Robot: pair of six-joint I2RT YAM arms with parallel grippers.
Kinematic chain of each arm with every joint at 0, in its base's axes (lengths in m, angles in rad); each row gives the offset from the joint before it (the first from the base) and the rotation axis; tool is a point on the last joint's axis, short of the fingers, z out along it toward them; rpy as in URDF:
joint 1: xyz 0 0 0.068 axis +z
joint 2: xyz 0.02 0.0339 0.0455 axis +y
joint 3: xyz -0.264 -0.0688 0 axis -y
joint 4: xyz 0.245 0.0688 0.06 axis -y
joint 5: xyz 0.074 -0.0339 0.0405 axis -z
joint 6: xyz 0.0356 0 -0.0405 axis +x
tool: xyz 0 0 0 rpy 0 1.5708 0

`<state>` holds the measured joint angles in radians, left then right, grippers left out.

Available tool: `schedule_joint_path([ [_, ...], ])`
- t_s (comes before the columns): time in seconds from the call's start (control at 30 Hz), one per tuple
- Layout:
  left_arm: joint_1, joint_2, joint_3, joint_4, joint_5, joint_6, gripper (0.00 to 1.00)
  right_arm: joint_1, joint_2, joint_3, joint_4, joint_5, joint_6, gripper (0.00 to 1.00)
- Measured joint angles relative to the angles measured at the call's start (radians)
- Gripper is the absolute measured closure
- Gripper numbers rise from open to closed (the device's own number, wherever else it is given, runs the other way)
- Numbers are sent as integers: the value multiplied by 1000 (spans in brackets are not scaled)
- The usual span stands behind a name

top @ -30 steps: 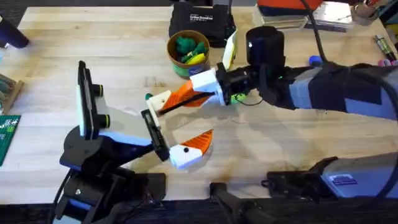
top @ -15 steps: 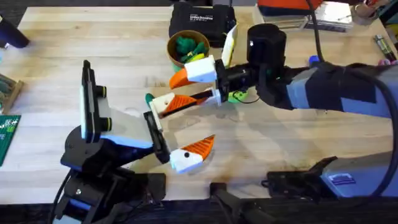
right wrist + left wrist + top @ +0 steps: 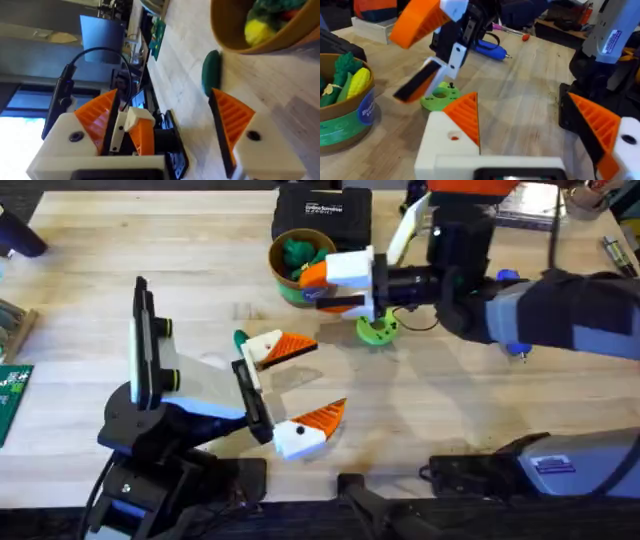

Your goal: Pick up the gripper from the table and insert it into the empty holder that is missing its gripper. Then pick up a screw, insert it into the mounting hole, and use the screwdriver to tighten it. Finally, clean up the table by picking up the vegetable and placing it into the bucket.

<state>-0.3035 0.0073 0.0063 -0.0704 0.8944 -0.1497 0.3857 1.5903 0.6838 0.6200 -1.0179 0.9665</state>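
Orange-padded right gripper (image 3: 313, 290) hangs by the bucket (image 3: 284, 286), fingers wide and empty. Centre it over the lime-green disc (image 3: 378, 331), where a screw seems to sit, before you close.

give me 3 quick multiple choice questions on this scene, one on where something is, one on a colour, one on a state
1. Where is the small dark green elongated toy vegetable?
A in the bucket
B on the wooden table
C in the right end effector

2. What colour is the flat round plastic disc?
A lime green
B red
C blue

3. The right end effector is:
A shut on a screw
B open
C shut on the disc

Answers: B, it lies on bare wood outside the small round green bucket; A, it shows lime green; B, its orange ribbed fingers stand apart, with nothing gripped.
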Motion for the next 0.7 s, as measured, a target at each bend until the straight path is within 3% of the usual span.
schedule_joint_path([
  [0.13, 0, 0, 0, 0, 0, 0, 15, -59, -72, 14, -173, 45, -103, 8],
  [0.37, 0, 0, 0, 0, 0, 0, 15, -84, -198, 116, -735, 265, -407, 8],
  [0.53, 0, 0, 0, 0, 0, 0, 14, -46, -293, 212, -1066, 582, -658, 7],
  [0.7, 0, 0, 0, 0, 0, 0, 14, 29, -312, 235, -1207, 890, -853, 7],
])
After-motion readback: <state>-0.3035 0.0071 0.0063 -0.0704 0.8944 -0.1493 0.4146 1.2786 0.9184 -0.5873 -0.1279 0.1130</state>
